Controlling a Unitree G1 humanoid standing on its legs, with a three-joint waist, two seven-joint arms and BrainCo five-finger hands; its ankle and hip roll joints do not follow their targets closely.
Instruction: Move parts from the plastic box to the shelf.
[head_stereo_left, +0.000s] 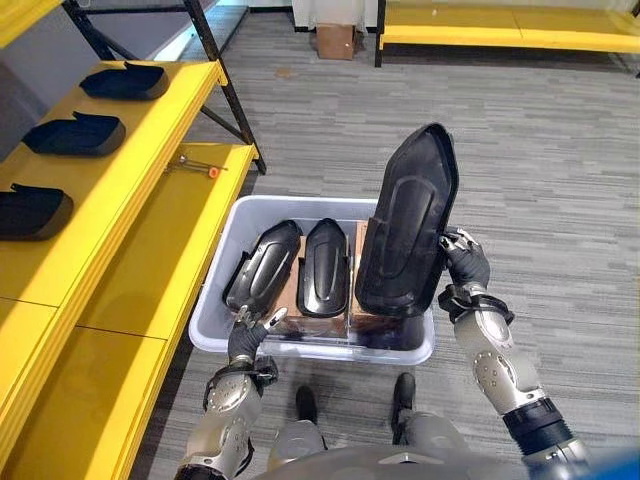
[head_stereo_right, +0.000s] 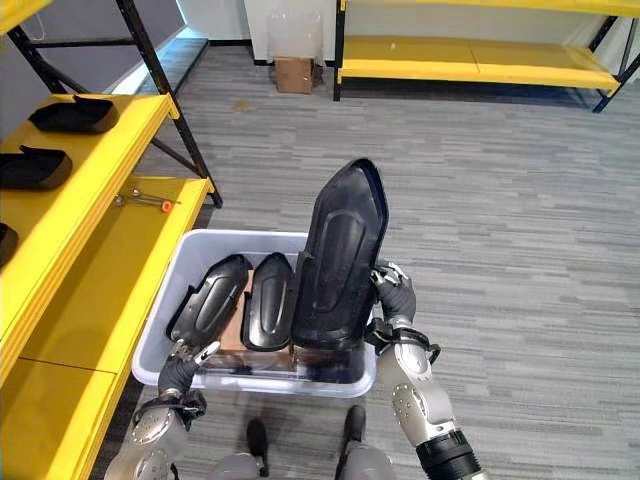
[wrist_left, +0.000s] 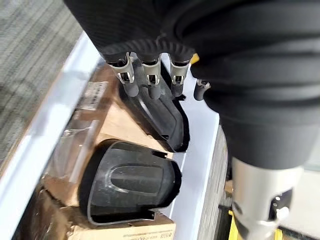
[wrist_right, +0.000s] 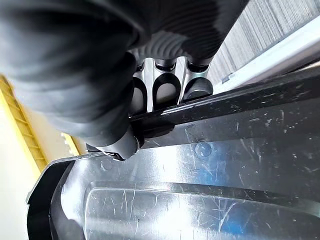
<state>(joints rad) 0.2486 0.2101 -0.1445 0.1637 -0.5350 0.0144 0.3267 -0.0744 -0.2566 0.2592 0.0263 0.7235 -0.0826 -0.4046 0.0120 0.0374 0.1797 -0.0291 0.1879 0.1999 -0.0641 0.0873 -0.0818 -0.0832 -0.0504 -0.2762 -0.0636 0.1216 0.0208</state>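
Right hand (head_stereo_left: 466, 262) grips one part (head_stereo_left: 408, 225); two parts (head_stereo_left: 263, 266) boxed.

The box (head_stereo_left: 222, 300) sits on the floor (head_stereo_left: 560, 180) directly before the robot, with the shelf (head_stereo_left: 140, 230) just to its left. Two parts (head_stereo_left: 264, 265) stand side by side in the box's left and middle, leaning on cardboard. The right hand (head_stereo_left: 466, 262) holds a third part (head_stereo_left: 410, 225) upright above the box's right end, fingers (wrist_right: 165, 90) and thumb pinching its right edge. The left hand (head_stereo_left: 246, 335) moves just above the box's near left rim. Three more parts (head_stereo_left: 75, 132) lie in a row on the upper shelf board; a small tool (head_stereo_left: 195, 166) lies on the lower board, behind the box.
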